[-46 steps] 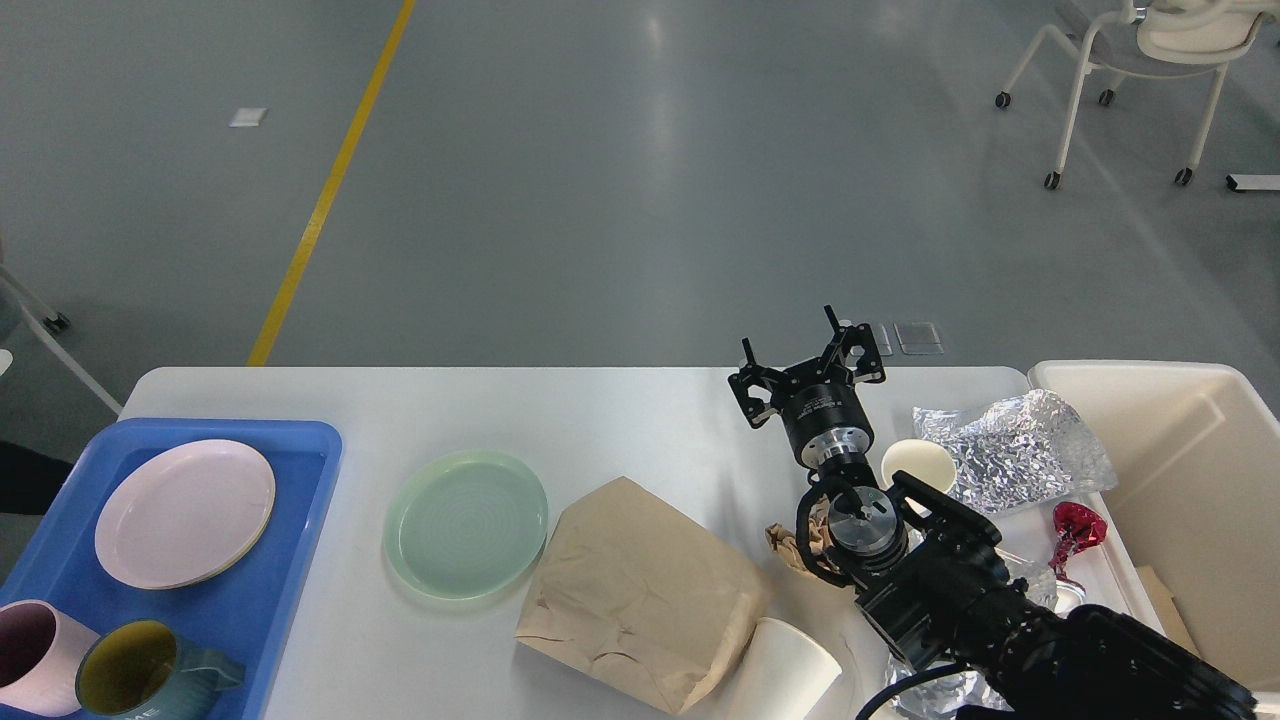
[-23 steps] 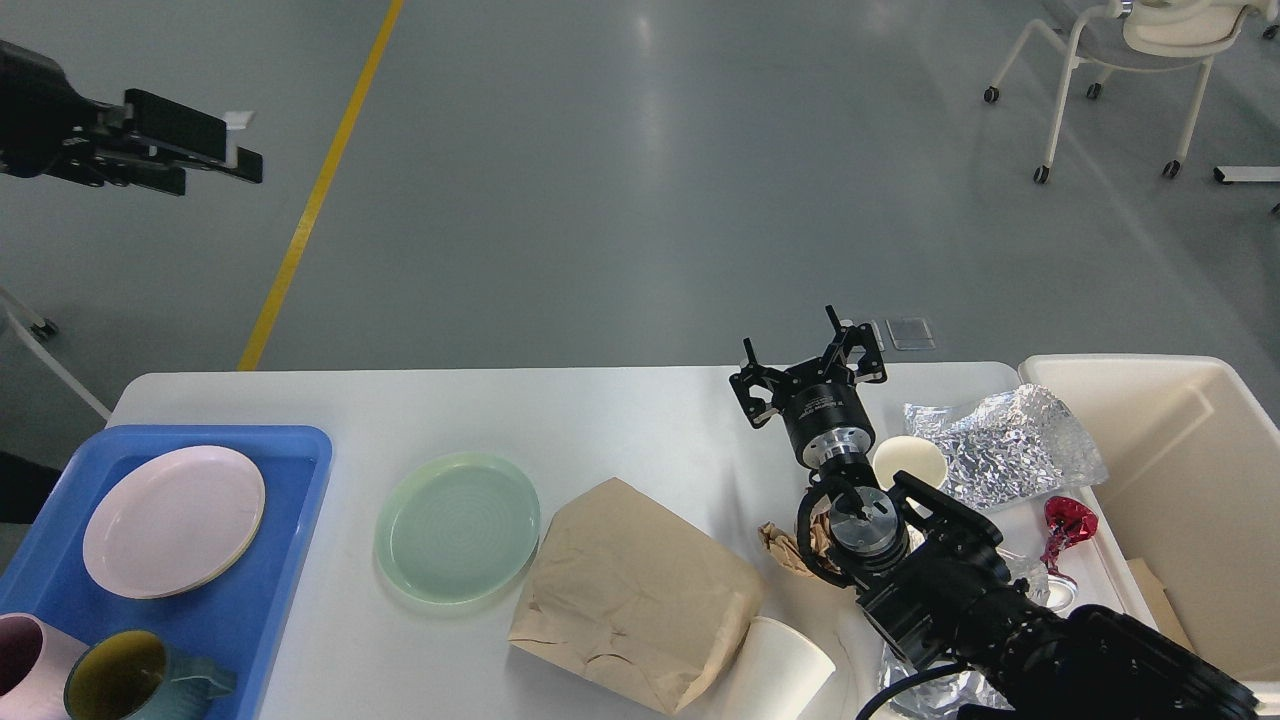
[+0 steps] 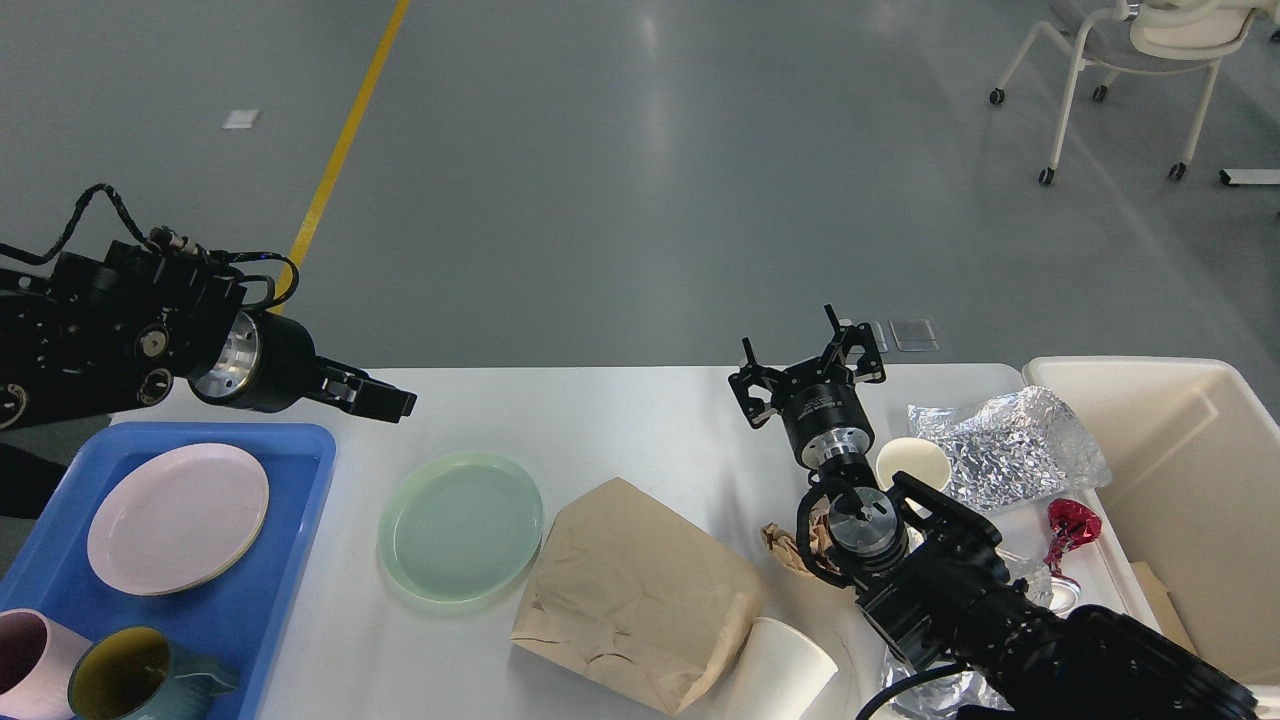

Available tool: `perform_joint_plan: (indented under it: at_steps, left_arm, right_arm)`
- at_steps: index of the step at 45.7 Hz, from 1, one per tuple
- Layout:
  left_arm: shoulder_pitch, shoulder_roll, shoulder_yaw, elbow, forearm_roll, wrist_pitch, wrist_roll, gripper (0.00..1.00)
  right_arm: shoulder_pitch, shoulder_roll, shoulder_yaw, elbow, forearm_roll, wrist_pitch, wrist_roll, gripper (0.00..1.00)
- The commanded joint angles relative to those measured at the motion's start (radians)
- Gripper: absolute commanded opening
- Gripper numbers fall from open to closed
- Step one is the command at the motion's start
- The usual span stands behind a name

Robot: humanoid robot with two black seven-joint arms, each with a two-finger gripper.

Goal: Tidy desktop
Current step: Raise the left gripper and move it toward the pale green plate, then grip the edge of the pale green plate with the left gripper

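Note:
The white desktop [image 3: 620, 420] holds a green plate [image 3: 460, 525], a crumpled brown paper bag [image 3: 635, 590], a white paper cup on its side [image 3: 785, 670], an upright paper cup [image 3: 915, 462], crumpled foil [image 3: 1010, 445], a red wrapper [image 3: 1072, 530] and a brown paper wad [image 3: 795, 545]. My left gripper [image 3: 385, 397] hovers over the back left of the desktop, between the tray and the green plate; its fingers overlap, seen from the side. My right gripper [image 3: 805, 365] is open and empty above the far edge, left of the upright cup.
A blue tray [image 3: 300, 470] at the left holds a pink plate [image 3: 178, 517], a pink mug [image 3: 25, 665] and a teal mug [image 3: 130, 675]. A cream bin [image 3: 1180, 470] stands at the right. My right arm covers the front right corner.
My left arm has come in from the upper left and now hovers well above the table beside the tray. The right arm and the objects have not moved.

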State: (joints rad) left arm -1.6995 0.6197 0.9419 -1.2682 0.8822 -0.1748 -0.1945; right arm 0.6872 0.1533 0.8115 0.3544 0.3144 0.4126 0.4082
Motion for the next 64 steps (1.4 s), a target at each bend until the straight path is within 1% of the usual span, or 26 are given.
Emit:
perform_joint_plan:
  at_steps: [1, 3, 6, 11, 13, 22, 29, 32, 40, 43, 56, 64]
  left_arm:
    - [0.067, -0.044, 0.038, 0.0, 0.001, 0.052, 0.023, 0.92]
    - [0.086, -0.061, 0.043, 0.0, 0.001, 0.055, 0.033, 0.91]
    - [0.115, -0.072, 0.041, 0.0, -0.012, 0.06, 0.063, 0.91]
    - [0.164, -0.075, 0.028, 0.018, -0.014, 0.078, 0.138, 0.91]
    - [0.182, -0.075, 0.021, 0.023, -0.017, 0.092, 0.158, 0.91]
    - [0.302, -0.109, -0.04, 0.098, -0.054, 0.097, 0.202, 0.91]
    - [0.357, -0.109, -0.109, 0.109, -0.235, 0.095, 0.256, 0.91]
    - [0.363, -0.109, -0.11, 0.115, -0.276, 0.097, 0.259, 0.91]
    - [0.402, -0.109, -0.11, 0.165, -0.284, 0.095, 0.257, 0.91]
    - [0.428, -0.11, -0.114, 0.194, -0.276, 0.1, 0.244, 0.91]
    - [0.515, -0.166, -0.176, 0.343, -0.275, 0.098, 0.228, 0.91]
    - [0.537, -0.196, -0.181, 0.356, -0.272, 0.103, 0.227, 0.91]
  right_arm:
    - [0.0, 0.0, 0.0, 0.0, 0.0, 0.0, 0.001, 1.0]
    - [0.0, 0.0, 0.0, 0.0, 0.0, 0.0, 0.0, 1.0]
    - [0.0, 0.0, 0.0, 0.0, 0.0, 0.0, 0.0, 1.0]
    - [0.0, 0.0, 0.0, 0.0, 0.0, 0.0, 0.001, 1.0]
    - [0.0, 0.0, 0.0, 0.0, 0.0, 0.0, 0.0, 1.0]
    - [0.0, 0.0, 0.0, 0.0, 0.0, 0.0, 0.0, 1.0]
    - [0.0, 0.0, 0.0, 0.0, 0.0, 0.0, 0.0, 1.0]
    - [0.0, 0.0, 0.0, 0.0, 0.0, 0.0, 0.0, 1.0]
    - [0.0, 0.0, 0.0, 0.0, 0.0, 0.0, 0.001, 1.0]
    - [0.0, 0.0, 0.0, 0.0, 0.0, 0.0, 0.0, 1.0]
    - [0.0, 0.0, 0.0, 0.0, 0.0, 0.0, 0.0, 1.0]
    - [0.0, 0.0, 0.0, 0.0, 0.0, 0.0, 0.0, 1.0]
